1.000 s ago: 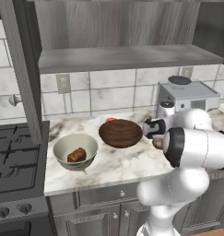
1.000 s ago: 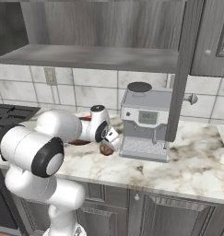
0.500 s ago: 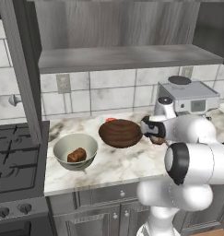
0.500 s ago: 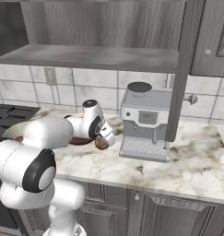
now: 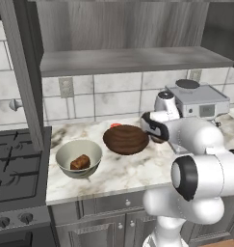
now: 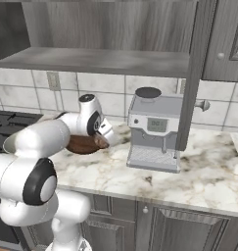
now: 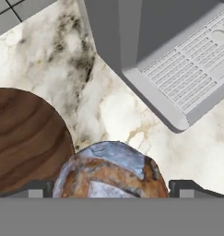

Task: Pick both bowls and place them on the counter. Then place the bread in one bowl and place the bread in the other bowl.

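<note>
The deep cream bowl (image 5: 65, 153) stands on the marble counter (image 5: 118, 171) with a brown piece of bread (image 5: 80, 162) inside. To its right sits the wide dark wooden bowl (image 5: 125, 139) (image 6: 81, 144) (image 7: 26, 138). Just right of that bowl a crusty bread loaf (image 7: 109, 168) (image 6: 101, 142) is held above the counter. My gripper (image 7: 111, 188) (image 5: 158, 137) (image 6: 105, 139) is closed on the loaf, one fingertip on each side of it.
A grey coffee machine (image 5: 195, 99) (image 6: 154, 130) stands close on the right, its drip tray (image 7: 178, 60) beside the loaf. A small red object (image 5: 116, 125) lies behind the wooden bowl. The stove (image 5: 15, 169) is at the left. A grey shelf (image 5: 133, 60) hangs above.
The arm's elbow has swung round and the hand has shifted slightly toward the wooden bowl. The jaws stay closed on the loaf and both bowls are unmoved.
</note>
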Tool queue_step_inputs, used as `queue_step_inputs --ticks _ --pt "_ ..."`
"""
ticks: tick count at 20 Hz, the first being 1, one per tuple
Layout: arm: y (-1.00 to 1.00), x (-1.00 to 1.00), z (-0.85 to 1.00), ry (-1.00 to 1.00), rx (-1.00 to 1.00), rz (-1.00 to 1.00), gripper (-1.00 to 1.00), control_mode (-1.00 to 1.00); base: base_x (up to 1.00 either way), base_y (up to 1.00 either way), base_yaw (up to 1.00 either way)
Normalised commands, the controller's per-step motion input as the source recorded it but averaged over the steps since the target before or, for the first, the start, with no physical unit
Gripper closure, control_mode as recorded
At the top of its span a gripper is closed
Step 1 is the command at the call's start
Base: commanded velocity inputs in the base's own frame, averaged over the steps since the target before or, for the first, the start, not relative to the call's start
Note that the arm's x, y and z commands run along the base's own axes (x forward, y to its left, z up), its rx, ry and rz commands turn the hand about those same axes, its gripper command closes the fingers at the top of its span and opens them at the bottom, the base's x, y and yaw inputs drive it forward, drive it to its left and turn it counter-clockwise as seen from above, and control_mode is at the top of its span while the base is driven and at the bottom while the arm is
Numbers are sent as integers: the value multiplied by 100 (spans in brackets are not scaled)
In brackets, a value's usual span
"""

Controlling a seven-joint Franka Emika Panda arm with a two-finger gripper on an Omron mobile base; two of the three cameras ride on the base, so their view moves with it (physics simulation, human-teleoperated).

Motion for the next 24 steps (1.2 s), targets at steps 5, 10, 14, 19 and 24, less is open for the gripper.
queue_step_inputs --ticks 5,10,14,19,24 --pt "42 21 21 -3 0 -2 100 -100 0 0 0" --pt "47 23 3 -7 0 0 100 -100 0 0 0" --pt "49 19 -10 -2 0 0 100 -100 0 0 0" --pt "44 11 -24 0 0 0 100 -100 0 0 0" --pt "29 12 -24 0 0 0 100 -100 0 0 0"
